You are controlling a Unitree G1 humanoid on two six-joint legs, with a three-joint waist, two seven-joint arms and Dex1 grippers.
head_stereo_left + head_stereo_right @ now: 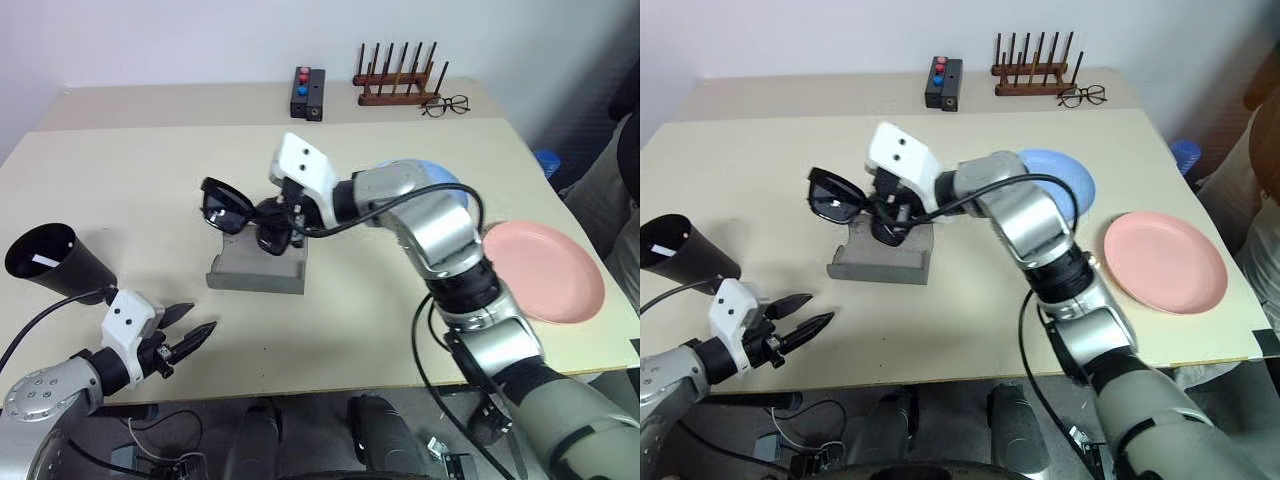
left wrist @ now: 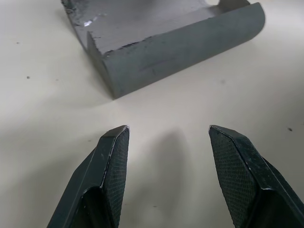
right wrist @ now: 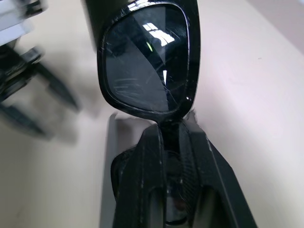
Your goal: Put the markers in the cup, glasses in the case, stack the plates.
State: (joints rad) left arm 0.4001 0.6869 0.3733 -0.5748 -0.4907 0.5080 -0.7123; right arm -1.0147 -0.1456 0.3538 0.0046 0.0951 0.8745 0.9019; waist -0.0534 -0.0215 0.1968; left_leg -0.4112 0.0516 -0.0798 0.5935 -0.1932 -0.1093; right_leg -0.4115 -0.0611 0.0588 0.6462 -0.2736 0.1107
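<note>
My right gripper (image 1: 270, 216) is shut on the bridge of the black glasses (image 1: 228, 208), holding them just above the open grey case (image 1: 255, 272). The right wrist view has one dark lens (image 3: 145, 61) beyond the closed fingers. Near the table's front left edge, my left gripper (image 1: 190, 328) is open and empty, pointing toward the case (image 2: 180, 47). The black cup (image 1: 45, 262) is at the far left. The pink plate (image 1: 545, 270) lies at the right. The blue plate (image 1: 1065, 180) is partly hidden behind my right arm. The markers are out of view.
At the back of the table are a wooden peg rack (image 1: 398, 80), clear-lens spectacles (image 1: 445, 104) and a black box (image 1: 307, 92) with red and blue buttons. A person (image 1: 615, 170) is at the right edge.
</note>
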